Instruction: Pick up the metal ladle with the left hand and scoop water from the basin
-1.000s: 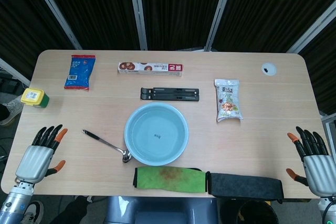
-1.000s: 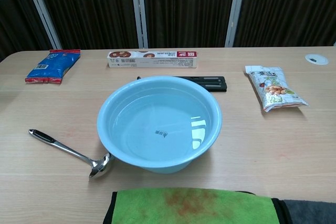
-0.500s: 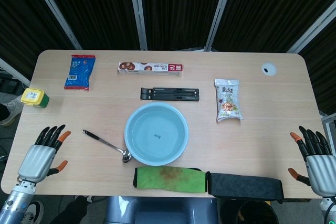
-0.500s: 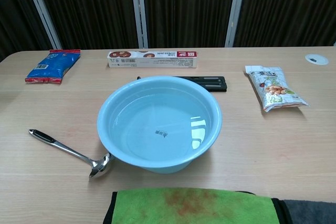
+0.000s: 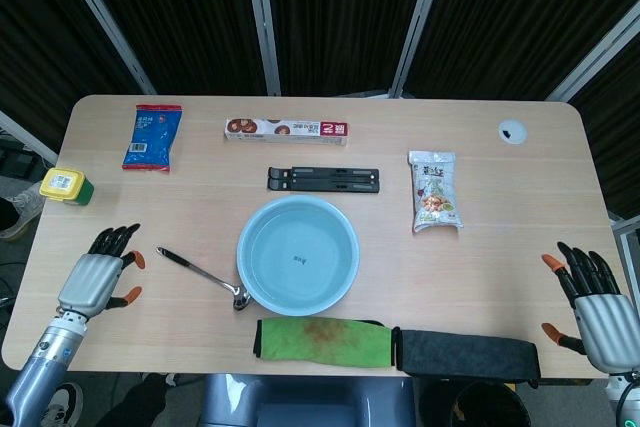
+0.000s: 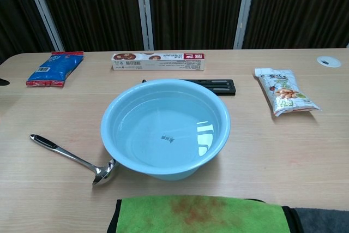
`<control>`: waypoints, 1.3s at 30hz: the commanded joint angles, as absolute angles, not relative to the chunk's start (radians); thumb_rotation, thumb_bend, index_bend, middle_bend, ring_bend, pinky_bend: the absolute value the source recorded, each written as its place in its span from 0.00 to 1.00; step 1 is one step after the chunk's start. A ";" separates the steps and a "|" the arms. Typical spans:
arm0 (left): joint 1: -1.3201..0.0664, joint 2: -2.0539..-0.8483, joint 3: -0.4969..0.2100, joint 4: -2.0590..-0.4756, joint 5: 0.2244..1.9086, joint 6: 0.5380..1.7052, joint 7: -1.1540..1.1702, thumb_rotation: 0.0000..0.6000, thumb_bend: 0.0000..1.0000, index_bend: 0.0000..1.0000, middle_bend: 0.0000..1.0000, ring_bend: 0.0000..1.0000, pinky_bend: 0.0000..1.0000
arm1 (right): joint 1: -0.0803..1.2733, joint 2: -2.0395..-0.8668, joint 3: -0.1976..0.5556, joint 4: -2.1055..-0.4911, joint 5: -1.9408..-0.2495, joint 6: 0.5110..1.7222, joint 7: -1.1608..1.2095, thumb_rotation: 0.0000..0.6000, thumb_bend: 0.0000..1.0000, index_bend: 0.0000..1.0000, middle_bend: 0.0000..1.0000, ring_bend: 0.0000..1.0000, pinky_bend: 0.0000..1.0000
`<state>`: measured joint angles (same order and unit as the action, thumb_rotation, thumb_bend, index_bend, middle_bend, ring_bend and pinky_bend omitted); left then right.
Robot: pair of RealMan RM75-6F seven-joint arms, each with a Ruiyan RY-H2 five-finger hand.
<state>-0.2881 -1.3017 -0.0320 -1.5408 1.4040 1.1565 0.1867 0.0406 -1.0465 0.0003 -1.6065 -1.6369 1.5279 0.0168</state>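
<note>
The metal ladle lies flat on the table left of the basin, black handle end pointing far left, bowl touching the basin's near-left side. The light blue basin holds clear water. My left hand hovers open with fingers spread, just left of the ladle's handle tip and apart from it. My right hand is open at the table's near right corner, holding nothing. Neither hand shows clearly in the chest view.
A green cloth and a dark grey cloth lie along the near edge. A black folded stand, a long box, a blue packet, a snack bag and a yellow-lidded tub sit further out.
My left hand has moved down and to the right, closer to the ladle's handle. The right hand shifted slightly. Ladle and basin have not moved.
</note>
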 commanded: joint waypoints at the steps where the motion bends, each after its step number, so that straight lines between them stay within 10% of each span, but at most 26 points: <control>1: -0.308 -1.342 -0.043 -1.512 1.373 1.128 0.216 1.00 0.31 0.42 0.00 0.00 0.00 | 0.046 -1.039 0.001 -1.603 -1.633 1.519 0.032 1.00 0.00 0.13 0.00 0.00 0.00; 39: -0.515 -1.651 -0.062 -1.293 1.188 0.900 0.454 1.00 0.37 0.44 0.00 0.00 0.00 | 0.090 -0.999 0.007 -1.593 -1.585 1.436 0.140 1.00 0.00 0.13 0.00 0.00 0.00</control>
